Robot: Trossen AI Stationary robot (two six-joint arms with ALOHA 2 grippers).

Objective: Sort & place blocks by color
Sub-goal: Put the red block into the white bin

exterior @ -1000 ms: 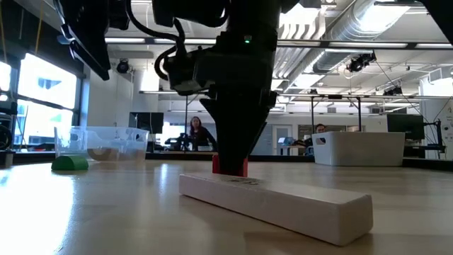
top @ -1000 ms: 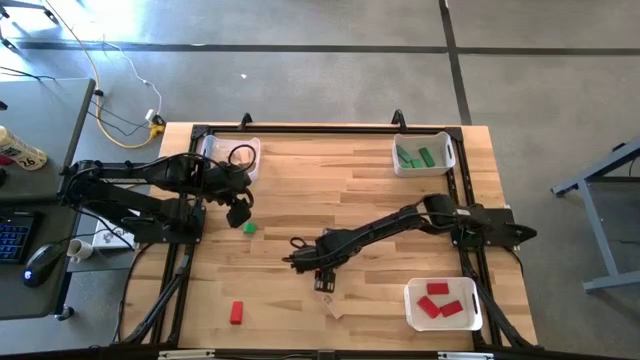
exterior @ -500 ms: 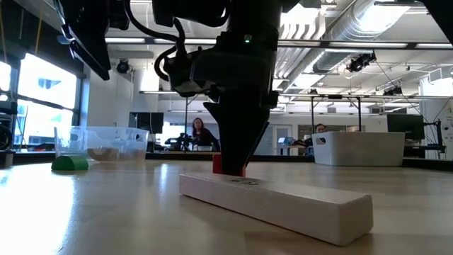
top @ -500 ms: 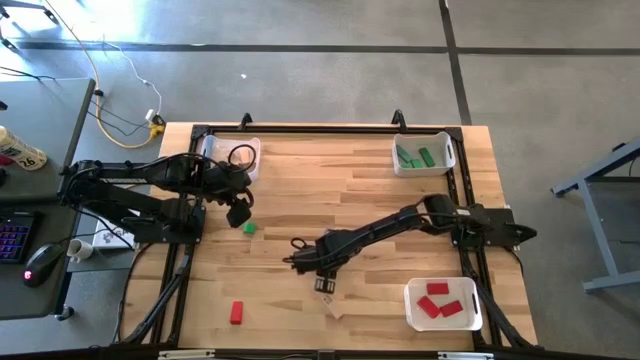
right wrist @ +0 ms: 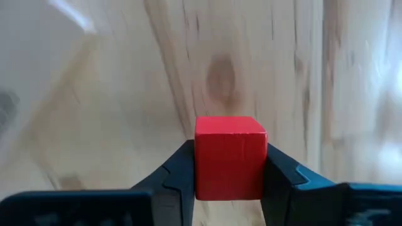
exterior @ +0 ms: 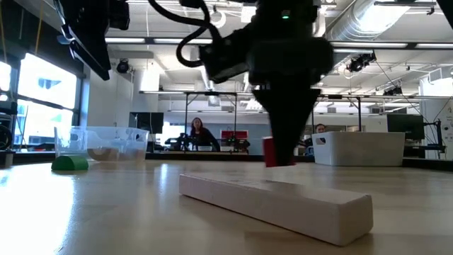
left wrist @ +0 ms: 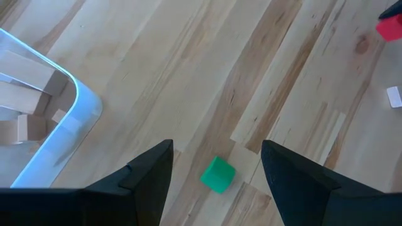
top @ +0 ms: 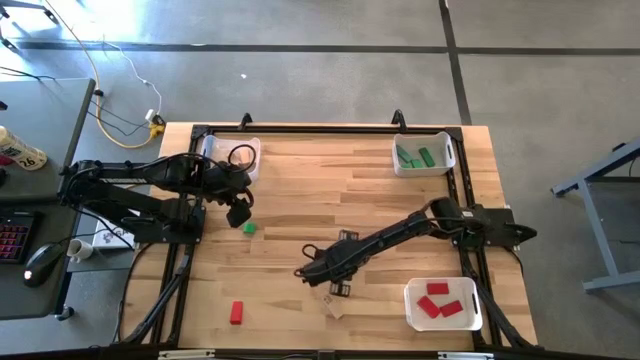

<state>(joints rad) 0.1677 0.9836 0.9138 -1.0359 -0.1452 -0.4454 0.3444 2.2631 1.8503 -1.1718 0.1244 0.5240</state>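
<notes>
Pinching a small red painted wooden cube [right wrist: 230,157] between its fingers, the right gripper [top: 338,290] hangs at lower centre of the high view.
Farther, upper left, the left gripper [left wrist: 217,164] hovers spread over a small green block [left wrist: 218,174].

Right gripper [top: 338,291] sat near table centre toward 6 o'clock, fingers [right wrist: 176,172] clamped on a load. Left gripper [top: 240,213] hung at 9 o'clock, jaws apart.

Red cube [right wrist: 230,157] pinched in right claw [right wrist: 229,172] above table.
</notes>
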